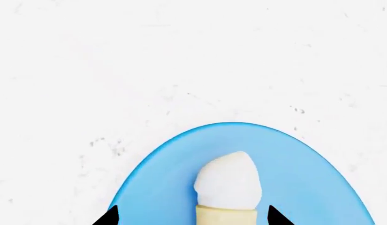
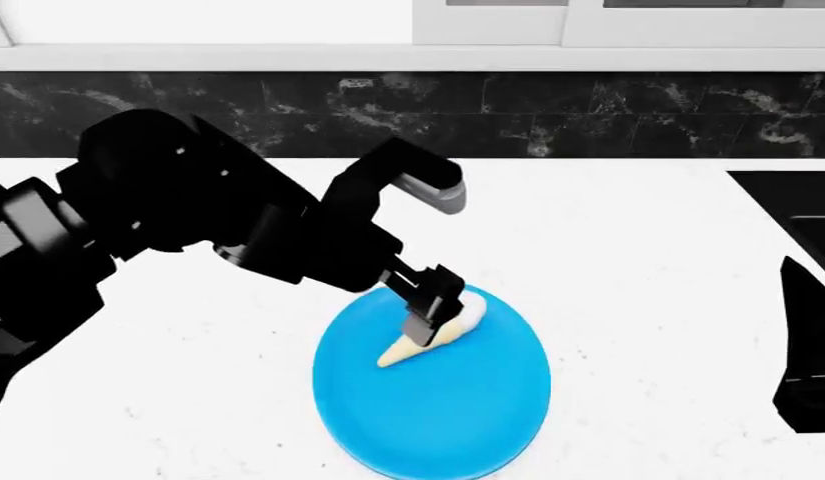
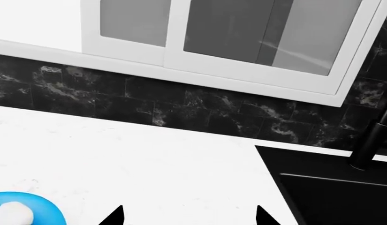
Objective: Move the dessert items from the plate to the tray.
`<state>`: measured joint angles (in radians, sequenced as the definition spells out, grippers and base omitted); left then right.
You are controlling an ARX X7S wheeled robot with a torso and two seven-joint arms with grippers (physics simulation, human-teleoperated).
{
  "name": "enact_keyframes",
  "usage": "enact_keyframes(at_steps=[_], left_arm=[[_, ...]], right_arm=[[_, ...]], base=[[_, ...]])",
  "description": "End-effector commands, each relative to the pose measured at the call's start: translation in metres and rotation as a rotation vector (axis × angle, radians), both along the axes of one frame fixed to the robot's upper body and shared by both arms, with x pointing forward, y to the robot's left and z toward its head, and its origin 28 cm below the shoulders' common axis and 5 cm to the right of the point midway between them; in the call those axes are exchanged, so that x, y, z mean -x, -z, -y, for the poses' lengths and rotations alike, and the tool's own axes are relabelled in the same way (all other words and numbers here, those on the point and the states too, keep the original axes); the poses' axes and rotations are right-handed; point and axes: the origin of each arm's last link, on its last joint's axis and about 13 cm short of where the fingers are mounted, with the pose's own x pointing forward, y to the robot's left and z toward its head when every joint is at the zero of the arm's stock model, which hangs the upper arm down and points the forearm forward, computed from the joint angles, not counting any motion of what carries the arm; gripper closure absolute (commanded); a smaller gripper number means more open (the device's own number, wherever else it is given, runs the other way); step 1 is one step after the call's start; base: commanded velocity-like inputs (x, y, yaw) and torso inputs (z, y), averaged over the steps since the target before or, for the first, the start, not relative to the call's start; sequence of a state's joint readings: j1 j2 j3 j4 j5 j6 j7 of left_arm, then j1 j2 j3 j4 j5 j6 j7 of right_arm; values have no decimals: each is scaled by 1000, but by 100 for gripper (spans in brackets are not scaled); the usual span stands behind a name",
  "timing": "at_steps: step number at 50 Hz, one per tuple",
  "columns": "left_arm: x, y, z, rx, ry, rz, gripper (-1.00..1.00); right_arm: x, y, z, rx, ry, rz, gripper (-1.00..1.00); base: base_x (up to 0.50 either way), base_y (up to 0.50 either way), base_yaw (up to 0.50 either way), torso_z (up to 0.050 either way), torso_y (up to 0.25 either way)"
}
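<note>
While the left claw (image 2: 434, 305) hangs low over the blue plate (image 2: 385, 400), its two black fingertips (image 1: 109, 216) stand spread, one on each side of the ice-cream cone (image 1: 226, 190). In the left wrist view the cone lies between those tips with clear blue showing on both sides, so the tips do not touch it there. Its white scoop (image 1: 230, 180) points away from the claw and its pale yellow wafer runs back toward the claw's palm. From the head view the cone lies flat on the plate, just beneath the claw, scoop toward the back wall and wafer tip toward the robot; whether the fingers press on it from that angle I cannot tell.

The plate sits on the white speckled surface (image 2: 626, 260), directly under the left claw.

Off to the side, the right claw (image 3: 188, 216) is held apart from the plate, its tips spread with nothing between them, above bare surface. The black sink basin (image 3: 343, 197) lies just beside it on one side. On the other side, the plate's edge shows in the right wrist view with a white lump (image 3: 13, 212) on it, though I cannot tell which dessert that is.
</note>
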<state>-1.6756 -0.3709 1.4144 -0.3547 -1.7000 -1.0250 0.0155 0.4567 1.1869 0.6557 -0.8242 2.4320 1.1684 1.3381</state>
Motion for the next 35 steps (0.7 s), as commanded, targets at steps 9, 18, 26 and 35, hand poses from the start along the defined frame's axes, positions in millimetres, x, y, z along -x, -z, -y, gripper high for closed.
enact_keyframes(at_steps=[9,18,26,35], left_arm=[[-3,14,16,-19,29,-1,-100],[6,20,22,-29,69,-9,-100],[17,22,22,-34,96,-16,-100],[19,25,20,-38,95,-27,-100]], right_arm=[[-1,1,1,-2,1,-5,-100],[0,1,1,-4,1,-5,-100],[-1,0,1,-3,-1,-3,-100],[-1,0,1,-3,-1,-1,-100]], base=[[0,0,0,0,0],[0,0,0,0,0],[0,0,0,0,0],[0,0,0,0,0]])
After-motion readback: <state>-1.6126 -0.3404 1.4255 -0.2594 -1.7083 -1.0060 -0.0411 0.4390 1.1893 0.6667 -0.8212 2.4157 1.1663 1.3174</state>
